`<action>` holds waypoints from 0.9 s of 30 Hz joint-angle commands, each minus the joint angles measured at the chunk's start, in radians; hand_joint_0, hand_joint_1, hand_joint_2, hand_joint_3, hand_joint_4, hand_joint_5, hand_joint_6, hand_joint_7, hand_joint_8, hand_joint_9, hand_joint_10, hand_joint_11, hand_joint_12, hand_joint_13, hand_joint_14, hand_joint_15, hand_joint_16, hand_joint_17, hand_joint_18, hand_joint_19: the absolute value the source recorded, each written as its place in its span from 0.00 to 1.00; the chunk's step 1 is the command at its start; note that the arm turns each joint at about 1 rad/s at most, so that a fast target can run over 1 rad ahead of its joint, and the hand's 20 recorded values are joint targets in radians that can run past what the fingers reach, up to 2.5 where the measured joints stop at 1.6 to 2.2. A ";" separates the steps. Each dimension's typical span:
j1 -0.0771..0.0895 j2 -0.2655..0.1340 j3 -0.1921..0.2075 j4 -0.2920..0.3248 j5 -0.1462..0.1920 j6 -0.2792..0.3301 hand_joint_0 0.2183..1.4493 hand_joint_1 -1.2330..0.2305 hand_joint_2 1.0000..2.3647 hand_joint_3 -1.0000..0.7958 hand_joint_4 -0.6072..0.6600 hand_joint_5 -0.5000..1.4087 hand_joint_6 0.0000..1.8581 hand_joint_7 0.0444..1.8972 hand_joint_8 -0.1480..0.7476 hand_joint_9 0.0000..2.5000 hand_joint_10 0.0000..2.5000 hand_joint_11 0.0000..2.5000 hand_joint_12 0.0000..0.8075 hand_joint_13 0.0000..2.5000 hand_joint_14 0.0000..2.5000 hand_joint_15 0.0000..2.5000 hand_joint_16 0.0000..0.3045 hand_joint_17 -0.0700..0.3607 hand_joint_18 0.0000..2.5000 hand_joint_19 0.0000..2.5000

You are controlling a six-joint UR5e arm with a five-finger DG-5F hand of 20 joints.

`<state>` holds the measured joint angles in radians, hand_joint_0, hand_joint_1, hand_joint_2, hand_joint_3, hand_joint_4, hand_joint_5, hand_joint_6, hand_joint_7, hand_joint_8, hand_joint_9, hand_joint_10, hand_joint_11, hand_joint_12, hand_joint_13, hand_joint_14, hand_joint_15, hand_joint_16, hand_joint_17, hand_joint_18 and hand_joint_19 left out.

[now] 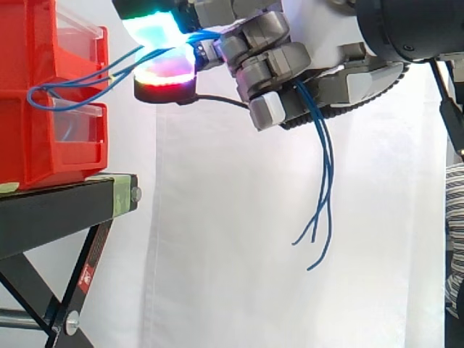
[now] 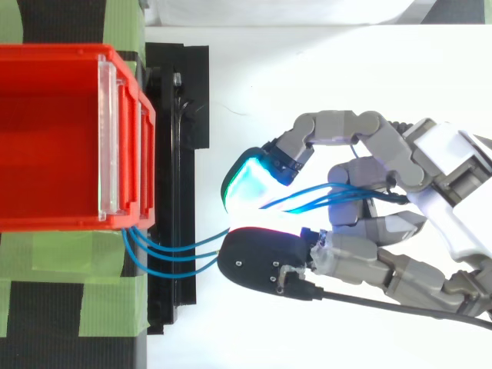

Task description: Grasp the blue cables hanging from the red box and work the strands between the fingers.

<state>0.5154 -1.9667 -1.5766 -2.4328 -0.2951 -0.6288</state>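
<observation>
In the side view the red bins (image 1: 43,138) stand stacked on the black stand (image 1: 51,210) at the left, before the white curtain (image 1: 217,254). The blue cables (image 1: 322,167) leave the front of the bins, loop a little, and run roughly level to the right, rising slightly into the hand (image 1: 264,65). The hand reaches in from the upper right. Its fingers are curled, and the cables are pinched between a pad glowing cyan-green (image 1: 152,32) above and a pad glowing red (image 1: 167,72) below. Past the pinch the strands cross the curled fingers and come out under the palm. From there they hang almost straight down, their free ends splayed slightly apart and clear of everything. In the top view the cables (image 2: 165,249) come out at the lower right corner of the bin (image 2: 46,54), beside the green tape (image 2: 46,277). They cross the stand (image 2: 177,100) as a shallow sagging bundle, long axis left to right. They enter the gap between the green-lit pad (image 2: 250,184) and the dark back of the other pad (image 2: 257,257), which are closed onto them. Further right the strands show again, threading between the bent fingers of the hand (image 2: 400,165) toward the palm.
</observation>
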 commanded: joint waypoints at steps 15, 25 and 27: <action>0.000 0.000 0.000 0.000 0.005 -0.002 0.77 0.44 0.01 0.61 0.67 0.26 0.45 0.56 0.59 0.39 1.00 1.00 0.52 0.43 1.00 0.66 0.15 0.40 0.58 0.47; 0.000 -0.001 0.000 0.001 0.005 -0.002 0.72 0.36 0.01 0.61 0.64 0.27 0.16 0.67 0.59 0.39 1.00 1.00 0.52 0.43 1.00 0.66 0.15 0.40 0.58 0.47; 0.000 -0.001 0.000 0.001 0.005 -0.002 0.78 0.37 0.01 0.61 0.62 0.28 0.17 0.66 0.59 0.39 1.00 1.00 0.52 0.43 1.00 0.66 0.15 0.40 0.58 0.47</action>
<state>0.5151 -1.9674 -1.5768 -2.4316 -0.2899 -0.6305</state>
